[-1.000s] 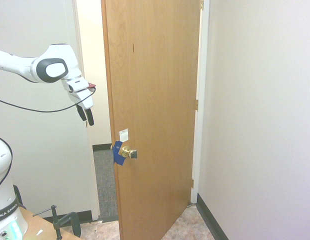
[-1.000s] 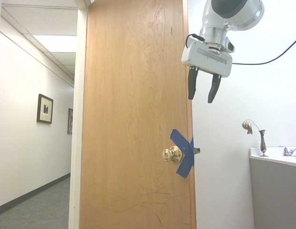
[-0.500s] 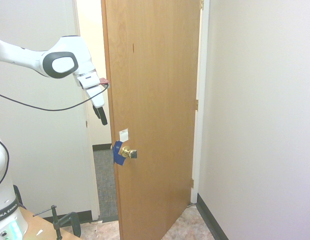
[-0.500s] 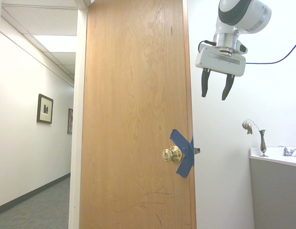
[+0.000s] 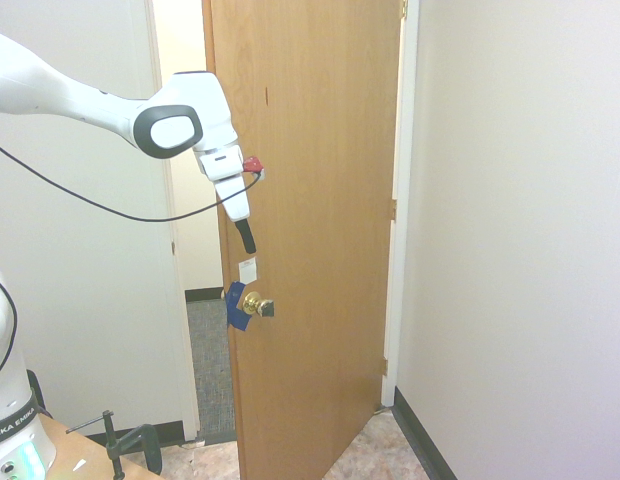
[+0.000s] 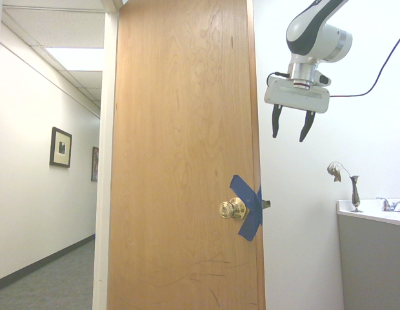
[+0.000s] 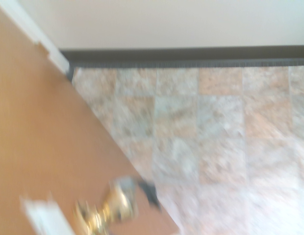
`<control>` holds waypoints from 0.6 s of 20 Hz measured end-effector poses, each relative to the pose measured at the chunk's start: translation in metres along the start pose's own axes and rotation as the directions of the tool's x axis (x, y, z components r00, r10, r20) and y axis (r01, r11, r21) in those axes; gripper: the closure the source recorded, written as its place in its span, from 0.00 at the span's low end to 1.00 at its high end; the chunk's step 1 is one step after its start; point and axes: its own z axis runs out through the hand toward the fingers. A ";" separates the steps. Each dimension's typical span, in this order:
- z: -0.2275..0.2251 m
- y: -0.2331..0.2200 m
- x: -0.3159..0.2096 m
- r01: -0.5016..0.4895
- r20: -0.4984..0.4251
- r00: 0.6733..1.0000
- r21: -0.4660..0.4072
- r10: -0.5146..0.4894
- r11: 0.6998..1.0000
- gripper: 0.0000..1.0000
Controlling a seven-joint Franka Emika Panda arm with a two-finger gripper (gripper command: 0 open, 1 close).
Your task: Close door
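Since the door (image 6: pixel 180 155) stands ajar mid-frame, I should bring my wide, empty gripper (image 6: pixel 290 139) flat against its face.

The wood door (image 5: pixel 310 240) stands ajar, upright and medium-brown, its brass knob (image 5: pixel 255 305) at seven o'clock in the first exterior view.

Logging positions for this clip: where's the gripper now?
In the second exterior view, the gripper hangs right of the door, higher than the knob.

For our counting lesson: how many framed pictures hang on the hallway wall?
2: one nearer, one farther down, partly cut off. The door may hide more.
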 end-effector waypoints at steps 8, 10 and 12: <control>0.046 -0.030 -0.030 0.014 0.036 0.999 0.081 -0.017 0.997 0.00; 0.055 -0.034 -0.050 0.036 0.051 0.998 0.099 -0.041 0.994 0.00; 0.059 -0.049 -0.096 0.085 0.052 0.994 0.121 -0.092 0.989 0.00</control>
